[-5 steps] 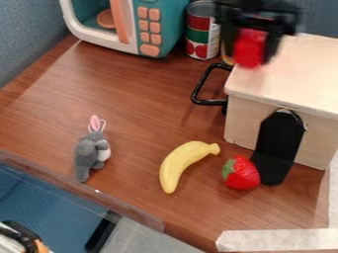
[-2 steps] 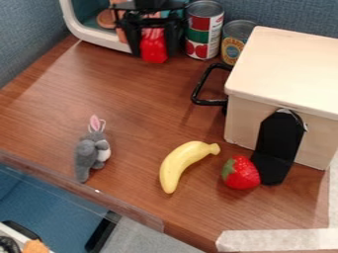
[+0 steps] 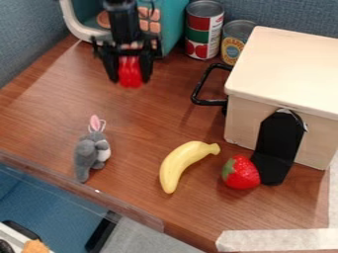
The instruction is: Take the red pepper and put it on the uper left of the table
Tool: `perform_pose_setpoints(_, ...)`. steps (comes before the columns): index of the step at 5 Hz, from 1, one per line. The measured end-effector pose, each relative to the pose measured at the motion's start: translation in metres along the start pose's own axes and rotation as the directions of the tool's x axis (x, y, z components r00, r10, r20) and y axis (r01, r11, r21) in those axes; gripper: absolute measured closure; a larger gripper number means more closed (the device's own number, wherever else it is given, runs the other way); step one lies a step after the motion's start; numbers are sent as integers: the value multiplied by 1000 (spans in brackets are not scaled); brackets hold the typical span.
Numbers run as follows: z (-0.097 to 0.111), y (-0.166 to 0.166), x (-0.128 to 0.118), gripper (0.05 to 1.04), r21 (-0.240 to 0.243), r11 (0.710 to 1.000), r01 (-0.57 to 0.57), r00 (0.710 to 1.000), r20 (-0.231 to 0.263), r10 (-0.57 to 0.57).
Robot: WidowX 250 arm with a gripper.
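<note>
My gripper [image 3: 131,79] hangs over the upper left part of the wooden table [image 3: 151,106], in front of the toy microwave. It is shut on the red pepper [image 3: 130,73], which sits between its two black fingers with its lower end pointing down. The pepper does not touch the tabletop.
Behind the gripper stands the teal and white microwave [image 3: 173,24], with two cans [image 3: 204,29] to its right. A wooden box [image 3: 284,74] with a black handle [image 3: 204,89] is at the right. Nearer are a grey rabbit [image 3: 91,152], a banana [image 3: 182,163] and a strawberry [image 3: 241,173].
Holding the red pepper, my gripper has travelled left from above the wooden box, past the cans, then down and a bit further left in the view. The other objects stayed put.
</note>
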State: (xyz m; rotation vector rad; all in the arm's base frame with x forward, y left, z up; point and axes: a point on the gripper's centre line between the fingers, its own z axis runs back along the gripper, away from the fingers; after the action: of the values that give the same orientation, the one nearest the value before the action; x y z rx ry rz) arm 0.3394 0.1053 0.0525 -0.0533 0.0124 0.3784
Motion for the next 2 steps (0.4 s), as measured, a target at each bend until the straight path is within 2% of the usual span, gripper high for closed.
perform_pose_setpoints(1, -32, -2, 12, 333, -22, 996, 89, 994, -61, -90)
perform_pose_setpoints(2, -35, -9, 29, 334, 4, 991, 133, 989, -66, -133)
